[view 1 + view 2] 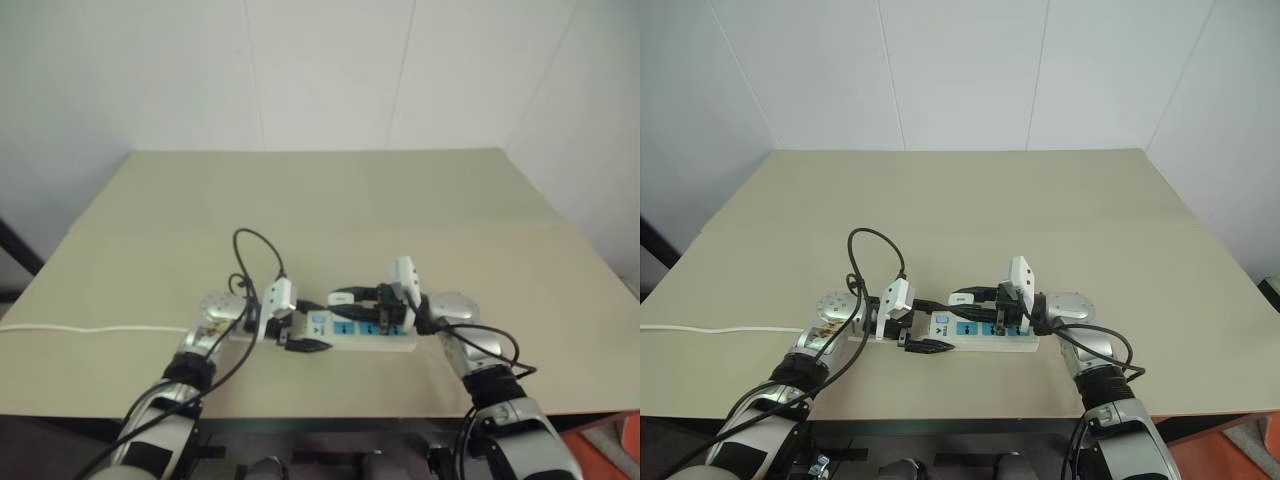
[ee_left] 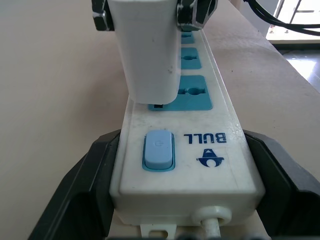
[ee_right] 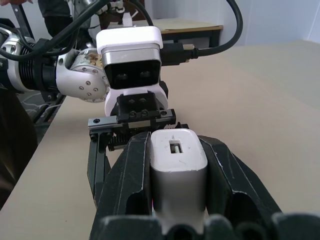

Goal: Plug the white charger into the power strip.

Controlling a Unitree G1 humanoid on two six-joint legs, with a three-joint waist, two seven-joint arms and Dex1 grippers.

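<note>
The power strip [image 2: 190,150] lies on the table near its front edge, with blue socket faces and a blue switch [image 2: 158,150] at its near end. My left gripper [image 1: 287,334] is shut on that switch end, one black finger [image 2: 87,185] on each long side. My right gripper [image 3: 177,150] is shut on the white charger [image 3: 177,165], reaching in from the right. The charger [image 2: 147,50] stands over the socket beside the switch, its lower end right at the blue face, where a short dark bit of prong shows. The other sockets [image 2: 190,59] show behind it.
The strip's white cord [image 1: 100,328] runs left along the beige table [image 1: 320,200] and off its left edge. Black cables [image 1: 255,250] loop above my left wrist. White walls stand behind the table. An orange object [image 1: 605,440] sits below the table's front right corner.
</note>
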